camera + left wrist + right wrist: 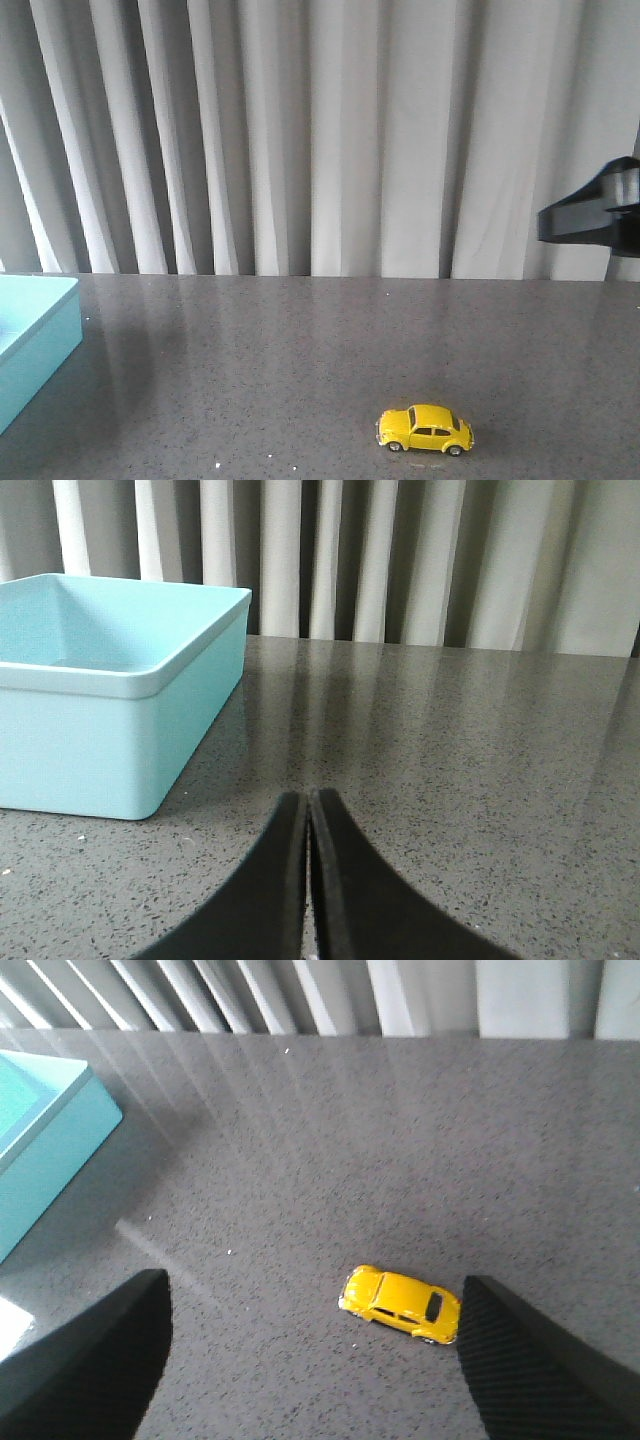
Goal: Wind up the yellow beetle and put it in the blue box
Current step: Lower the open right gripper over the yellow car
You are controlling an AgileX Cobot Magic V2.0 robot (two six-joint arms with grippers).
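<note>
Nearest the front camera, the yellow beetle (425, 429) stands on its wheels on the dark speckled tabletop (300, 350), side-on, toward the robot's right and close to the near edge. Nothing touches it. The right end effector (310, 1360) hangs above it with its fingers spread wide apart and empty; in the right wrist view the car (401, 1305) lies between the two dark fingers, closer to one than the other and angled across the gap. In the front view only a dark part of that arm (592, 208) shows at the right edge, high above the tabletop. This looks like the approach step, before any grasp: the car has been neither lifted nor wound, and storing is yet to come. The next move probably calls for the right arm to descend, centre the car between its fingers and line them up with the body's sides, since the rounded shell could slip out of a skewed grip. Farther off to the robot's left sits the blue box (35, 345), well apart from the car, open at the top. The left end effector (310, 880) rests low near the box (120, 710) with its fingers pressed together, holding nothing. Behind everything hangs a pale pleated curtain (320, 130).
</note>
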